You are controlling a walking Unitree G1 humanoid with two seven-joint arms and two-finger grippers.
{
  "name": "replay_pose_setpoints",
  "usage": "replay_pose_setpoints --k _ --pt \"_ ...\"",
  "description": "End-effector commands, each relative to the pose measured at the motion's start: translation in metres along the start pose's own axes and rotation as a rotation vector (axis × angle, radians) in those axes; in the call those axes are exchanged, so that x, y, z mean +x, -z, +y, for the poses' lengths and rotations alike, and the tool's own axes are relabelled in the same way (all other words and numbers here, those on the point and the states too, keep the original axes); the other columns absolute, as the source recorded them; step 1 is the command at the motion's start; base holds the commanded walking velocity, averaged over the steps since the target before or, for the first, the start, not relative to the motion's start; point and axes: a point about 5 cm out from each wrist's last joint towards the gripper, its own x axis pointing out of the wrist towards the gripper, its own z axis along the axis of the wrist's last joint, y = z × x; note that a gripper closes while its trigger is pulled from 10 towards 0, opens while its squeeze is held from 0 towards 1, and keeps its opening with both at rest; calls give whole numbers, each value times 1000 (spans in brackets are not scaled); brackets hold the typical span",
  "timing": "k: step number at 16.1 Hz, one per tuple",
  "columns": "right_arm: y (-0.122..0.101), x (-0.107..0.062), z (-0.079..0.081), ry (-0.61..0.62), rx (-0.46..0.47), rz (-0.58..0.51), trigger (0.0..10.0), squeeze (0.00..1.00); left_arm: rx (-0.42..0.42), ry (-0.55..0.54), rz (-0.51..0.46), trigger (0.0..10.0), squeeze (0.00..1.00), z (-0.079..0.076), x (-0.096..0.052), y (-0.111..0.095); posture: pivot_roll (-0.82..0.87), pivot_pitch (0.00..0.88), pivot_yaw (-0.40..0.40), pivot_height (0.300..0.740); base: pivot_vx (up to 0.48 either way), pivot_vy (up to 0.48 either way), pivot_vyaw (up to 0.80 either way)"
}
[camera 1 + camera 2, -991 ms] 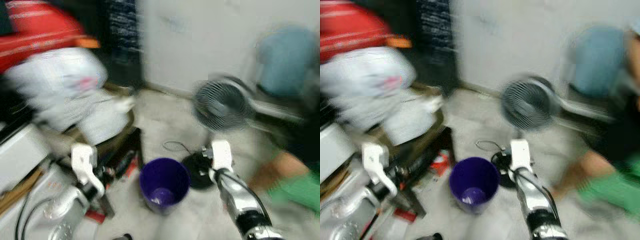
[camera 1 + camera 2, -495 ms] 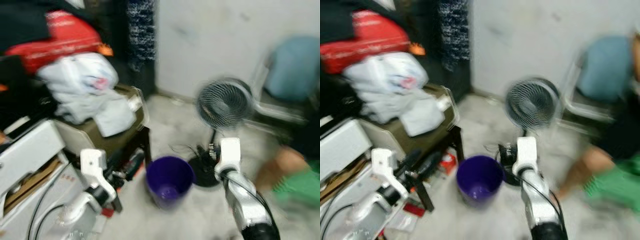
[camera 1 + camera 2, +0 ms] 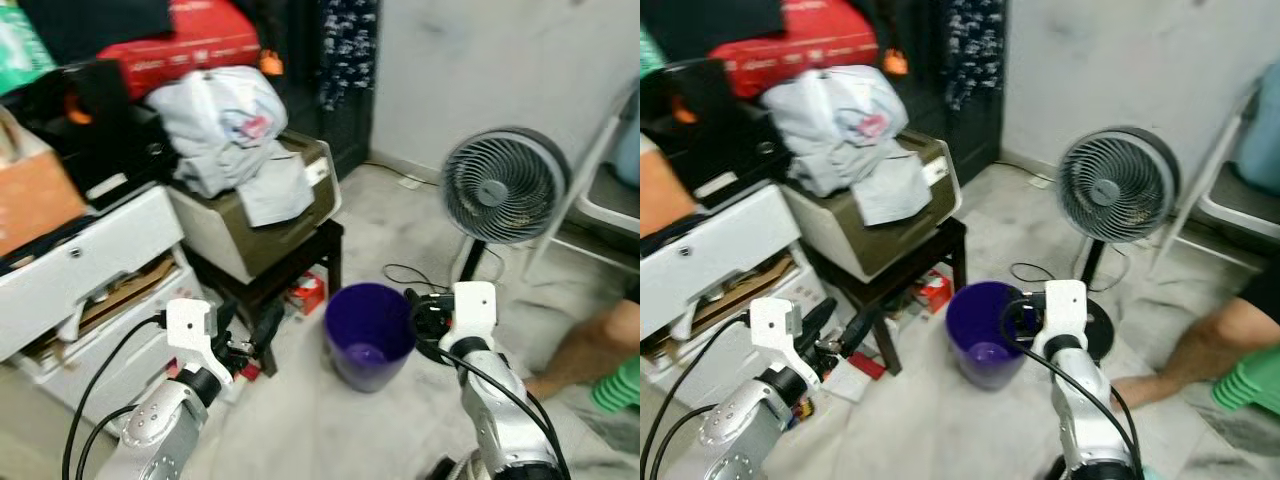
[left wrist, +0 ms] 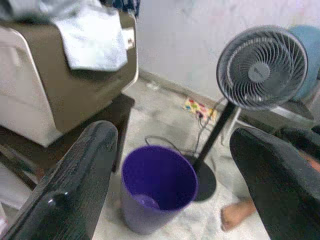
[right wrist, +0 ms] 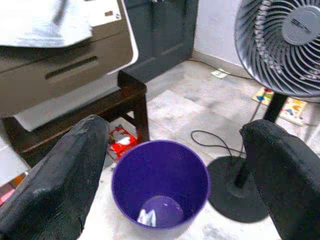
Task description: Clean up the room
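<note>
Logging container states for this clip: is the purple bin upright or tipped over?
Upright. The purple bin stands on its base on the floor, open mouth facing up; the right wrist view looks down to its bottom.

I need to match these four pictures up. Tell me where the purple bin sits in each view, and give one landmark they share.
Left eye view: purple bin on the floor, lower centre, beside the dark stool.
Right eye view: lower centre, left of the fan's base.
Left wrist view: between the black fingers.
Right wrist view: low, between the fingers.
Shared landmark: the standing fan.

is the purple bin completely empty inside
No, the right wrist view shows a small pale scrap lying on the bottom of the purple bin, which stands on the floor beside the fan.
</note>
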Motion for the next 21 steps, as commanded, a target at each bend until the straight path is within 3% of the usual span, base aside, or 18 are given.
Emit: replay_pose_setpoints --k 1,5,21 --pt "-5 2 2 4 0 -10 10000 0 14 5 -26 10000 0 -1 2 -5 -83 0 23 740 0 0 0" --pt "-6 4 6 -6 -3 -10 10000 0 22 8 -20 10000 0 -3 3 -2 -78 0 27 740 247 0 0" --pt "0 5 15 -49 -20 24 10000 0 20 -30 30 10000 0 2 1 9 -74 0 24 740 0 0 -34"
